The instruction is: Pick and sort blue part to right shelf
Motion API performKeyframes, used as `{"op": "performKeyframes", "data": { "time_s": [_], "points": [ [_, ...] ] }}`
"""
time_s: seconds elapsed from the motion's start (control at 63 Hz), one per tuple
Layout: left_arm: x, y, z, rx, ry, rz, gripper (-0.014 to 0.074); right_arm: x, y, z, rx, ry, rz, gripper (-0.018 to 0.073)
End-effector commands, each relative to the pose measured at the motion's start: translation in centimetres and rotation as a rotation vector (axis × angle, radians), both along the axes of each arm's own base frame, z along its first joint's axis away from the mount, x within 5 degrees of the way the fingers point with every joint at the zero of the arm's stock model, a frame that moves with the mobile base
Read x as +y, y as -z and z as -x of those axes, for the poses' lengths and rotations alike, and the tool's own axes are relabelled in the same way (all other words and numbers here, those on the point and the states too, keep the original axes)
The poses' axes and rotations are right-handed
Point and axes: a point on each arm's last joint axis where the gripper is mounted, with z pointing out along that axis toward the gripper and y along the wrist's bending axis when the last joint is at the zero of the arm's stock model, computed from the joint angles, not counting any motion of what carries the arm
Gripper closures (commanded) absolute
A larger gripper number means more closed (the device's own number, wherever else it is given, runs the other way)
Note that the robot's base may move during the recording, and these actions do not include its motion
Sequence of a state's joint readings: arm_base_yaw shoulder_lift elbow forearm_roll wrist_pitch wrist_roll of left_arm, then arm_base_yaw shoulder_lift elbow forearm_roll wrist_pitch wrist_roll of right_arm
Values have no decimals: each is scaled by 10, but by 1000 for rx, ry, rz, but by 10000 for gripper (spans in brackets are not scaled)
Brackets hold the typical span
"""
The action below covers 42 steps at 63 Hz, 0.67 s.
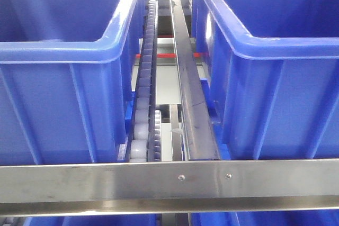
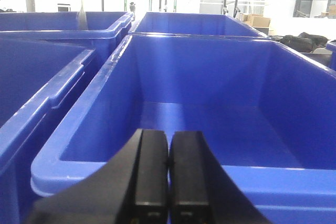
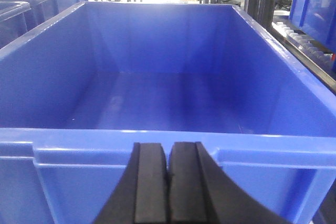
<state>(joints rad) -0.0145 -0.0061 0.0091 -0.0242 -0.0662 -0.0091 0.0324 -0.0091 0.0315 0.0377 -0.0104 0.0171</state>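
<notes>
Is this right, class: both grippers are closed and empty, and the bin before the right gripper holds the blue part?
Not quite. The right wrist view shows that bin empty. The left gripper and right gripper are indeed shut on nothing.

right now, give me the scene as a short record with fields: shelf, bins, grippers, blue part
shelf: stainless-steel-framed rack holding large open blue plastic bins, white roller track between two of them
bin ahead of left wrist: nothing visible inside
bin ahead of right wrist: nothing visible inside
left gripper: shut, holds nothing
right gripper: shut, holds nothing
blue part: not in any view
</notes>
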Motion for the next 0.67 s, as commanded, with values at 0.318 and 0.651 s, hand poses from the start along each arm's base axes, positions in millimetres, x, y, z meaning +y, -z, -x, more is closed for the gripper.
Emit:
{"op": "performKeyframes", "data": {
  "time_s": [0.318, 0.651],
  "points": [
    [0, -1, 2, -77, -3, 8, 461, -1, -17, 5, -138, 10, 0, 503],
    [0, -1, 2, -77, -3, 8, 461, -1, -17, 5, -138, 10, 0, 503]
  ]
}}
